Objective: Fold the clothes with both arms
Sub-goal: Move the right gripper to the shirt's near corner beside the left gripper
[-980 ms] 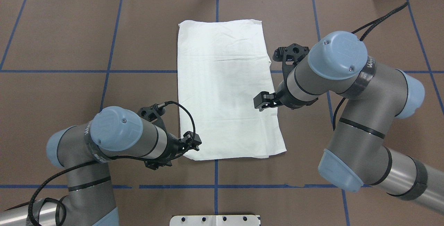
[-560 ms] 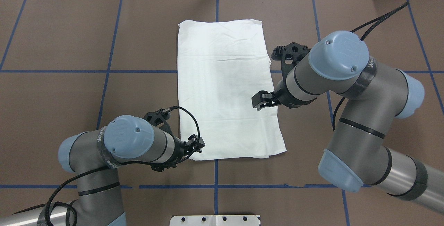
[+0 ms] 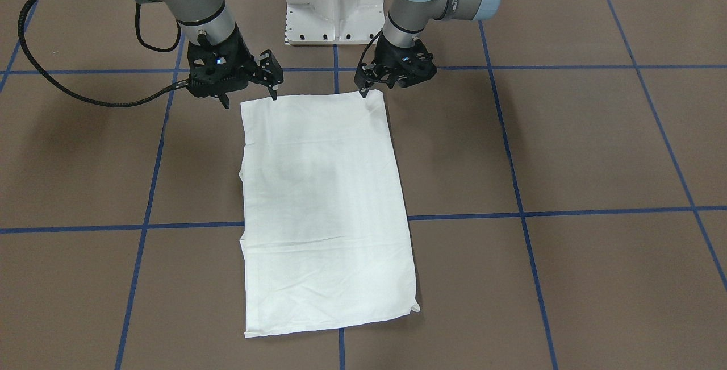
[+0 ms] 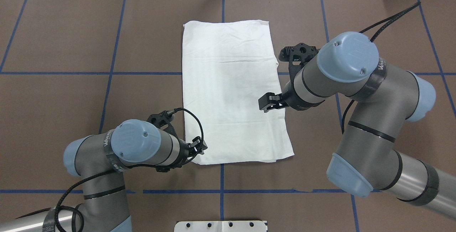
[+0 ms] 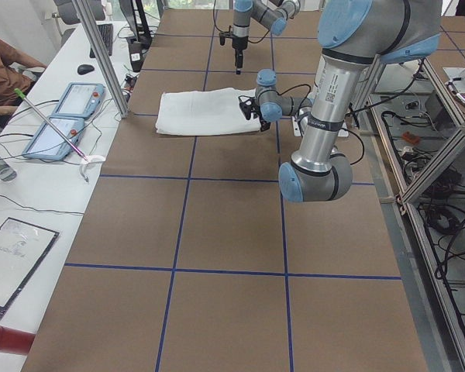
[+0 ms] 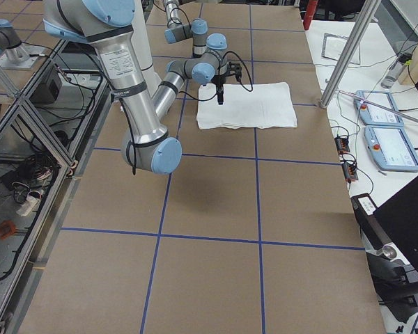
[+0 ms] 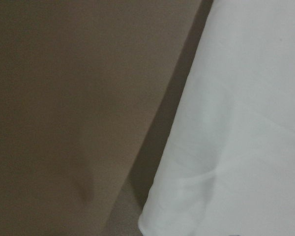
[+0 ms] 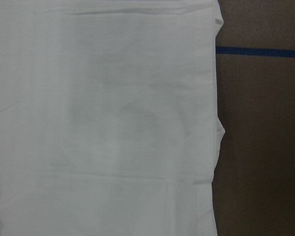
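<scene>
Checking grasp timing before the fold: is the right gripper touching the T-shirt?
Apart. The exterior left view shows bare table between the right gripper and the T-shirt.

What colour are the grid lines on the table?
The grid lines are blue on the brown table; clearest in the overhead view.

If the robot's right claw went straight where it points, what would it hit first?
The right gripper points down, so probably the white shirt, near its right edge; its height is unclear.

Grey arms (image 4: 363, 143), light blue caps (image 4: 347, 56), black cables (image 4: 392, 17)
</scene>
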Motion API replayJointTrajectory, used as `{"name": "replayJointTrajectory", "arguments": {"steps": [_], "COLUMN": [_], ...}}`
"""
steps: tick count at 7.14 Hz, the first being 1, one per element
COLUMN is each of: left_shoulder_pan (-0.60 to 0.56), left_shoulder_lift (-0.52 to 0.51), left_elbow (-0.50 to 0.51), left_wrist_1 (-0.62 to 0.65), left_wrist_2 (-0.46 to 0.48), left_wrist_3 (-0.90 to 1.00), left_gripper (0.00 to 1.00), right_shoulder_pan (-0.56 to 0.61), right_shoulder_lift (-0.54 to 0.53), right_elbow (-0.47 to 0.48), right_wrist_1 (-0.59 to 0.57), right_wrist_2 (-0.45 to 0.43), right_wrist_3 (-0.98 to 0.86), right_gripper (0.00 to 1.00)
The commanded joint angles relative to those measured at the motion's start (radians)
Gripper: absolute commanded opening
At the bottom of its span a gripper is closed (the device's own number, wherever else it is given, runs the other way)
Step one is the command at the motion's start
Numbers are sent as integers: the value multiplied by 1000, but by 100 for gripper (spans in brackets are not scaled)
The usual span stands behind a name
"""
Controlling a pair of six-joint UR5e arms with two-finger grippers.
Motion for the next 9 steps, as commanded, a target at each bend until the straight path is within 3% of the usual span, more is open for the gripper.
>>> {"name": "replayJointTrajectory", "arguments": {"steps": [1,3,5,9], "left_shoulder_pan": [2,2,0,-8], "left_shoulder_lift": [-20,-30,-28,-30], "left_elbow": [36,47,47,35], "left_wrist_1": [-6,-5,-5,-6], "left_wrist_2": [0,0,1,26], "left_wrist_3": [0,-2,-2,-2], "left_gripper": [82,76,45,0], "right_shoulder_pan": [0,0,0,0], "right_shoulder_lift": [-2,-2,-2,-3], "right_elbow": [1,-1,-1,-1], "right_wrist_1": [0,0,0,0], "right_wrist_2": [-2,-2,-2,-2], "right_wrist_3": [1,1,1,4], "right_gripper": [100,100,100,100]}}
